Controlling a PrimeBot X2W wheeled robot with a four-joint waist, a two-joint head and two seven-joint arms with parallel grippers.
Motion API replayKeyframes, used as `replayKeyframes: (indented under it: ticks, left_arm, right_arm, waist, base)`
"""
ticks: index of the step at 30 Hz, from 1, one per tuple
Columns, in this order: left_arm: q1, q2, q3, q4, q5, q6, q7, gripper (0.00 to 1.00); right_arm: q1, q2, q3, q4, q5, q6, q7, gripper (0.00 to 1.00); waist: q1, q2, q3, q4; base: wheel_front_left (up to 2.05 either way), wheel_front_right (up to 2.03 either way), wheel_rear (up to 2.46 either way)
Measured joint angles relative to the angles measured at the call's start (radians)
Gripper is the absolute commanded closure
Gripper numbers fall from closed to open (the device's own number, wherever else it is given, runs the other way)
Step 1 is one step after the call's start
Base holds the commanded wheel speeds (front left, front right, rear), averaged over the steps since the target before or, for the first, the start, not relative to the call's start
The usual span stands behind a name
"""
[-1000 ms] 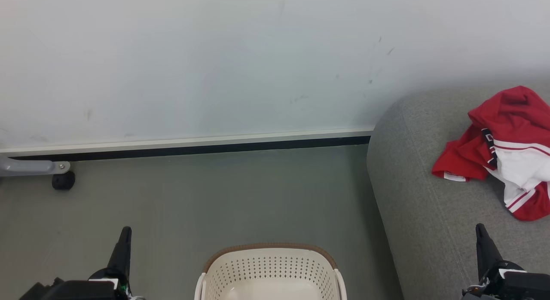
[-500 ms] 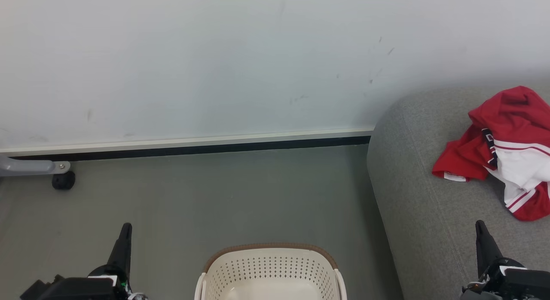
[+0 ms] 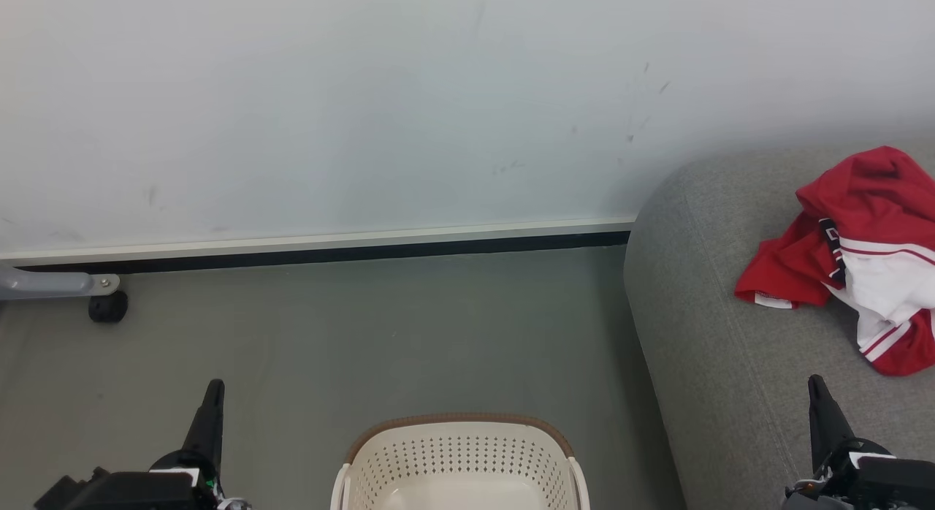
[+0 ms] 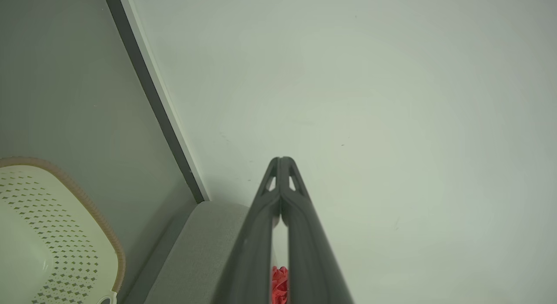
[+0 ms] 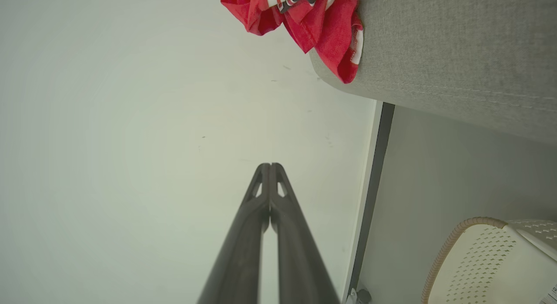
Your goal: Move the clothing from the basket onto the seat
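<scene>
Hovering either side of the basket (image 3: 460, 451) with left gripper (image 3: 213, 387) and right gripper (image 3: 816, 383) clenched tight, clothing (image 3: 869, 203) heaped on seat (image 3: 716, 364).

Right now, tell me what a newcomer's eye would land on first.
The crumpled red and white clothing stands out first, lying on the grey seat at the right of the head view. Next comes the cream basket with its brown rim, on the floor at bottom centre; the part of its inside that shows holds nothing.
</scene>
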Motion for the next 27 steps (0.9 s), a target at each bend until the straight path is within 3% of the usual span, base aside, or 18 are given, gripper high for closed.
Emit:
replayKeyframes:
  ticks: [27]
  left_arm:
    - [0.000,0.000,0.000,0.001,0.000,-0.007,0.000,1.00]
  right_arm:
    - [0.000,0.000,0.000,0.000,0.000,0.000,0.000,1.00]
  waist:
    - [0.0000,0.0000,0.000,0.000]
  base:
    - [0.00,0.00,0.00]
